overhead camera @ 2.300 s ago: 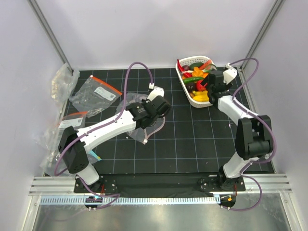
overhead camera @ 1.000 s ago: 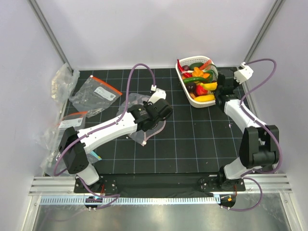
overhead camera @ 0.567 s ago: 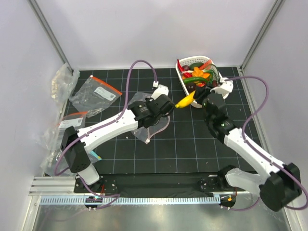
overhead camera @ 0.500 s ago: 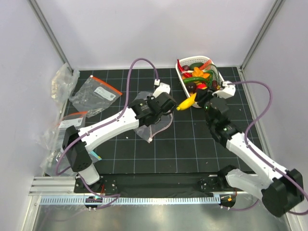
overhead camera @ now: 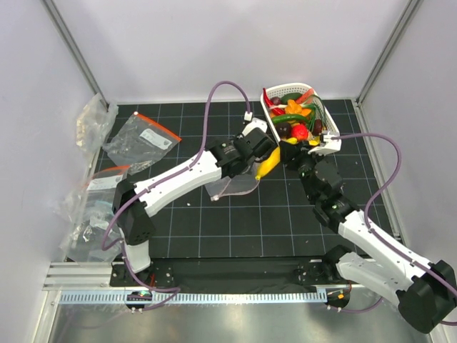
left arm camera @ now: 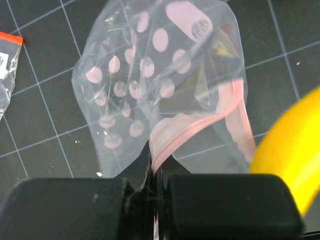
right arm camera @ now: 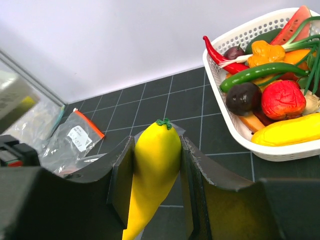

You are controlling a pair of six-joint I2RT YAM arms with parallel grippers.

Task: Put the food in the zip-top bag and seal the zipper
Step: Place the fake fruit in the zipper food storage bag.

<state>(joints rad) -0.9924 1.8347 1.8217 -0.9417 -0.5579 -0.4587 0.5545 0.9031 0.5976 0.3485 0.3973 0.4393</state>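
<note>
A long yellow food piece [right arm camera: 155,165] with a green stem tip sits between the jaws of my right gripper [right arm camera: 156,146], which is shut on it. In the top view this yellow piece [overhead camera: 267,163] hangs above the mat, beside the mouth of the zip-top bag [overhead camera: 232,186]. My left gripper [left arm camera: 154,172] is shut on the bag's edge at the pale pink zipper [left arm camera: 200,127]. The clear bag [left arm camera: 145,85], with its pale dots, hangs open below that grip. More food [overhead camera: 294,118] fills the white basket [overhead camera: 270,118] at the back right.
Clear bags with orange-red strips and white labels [overhead camera: 143,136] [overhead camera: 107,179] lie at the left, with crumpled plastic [overhead camera: 89,121] beyond them. The basket rim [right arm camera: 260,147] is just behind my right gripper. Metal posts stand at the back corners.
My right arm has swung left from the basket, carrying the yellow piece to the bag. My left gripper has lifted the bag and moved it right, toward the basket.
</note>
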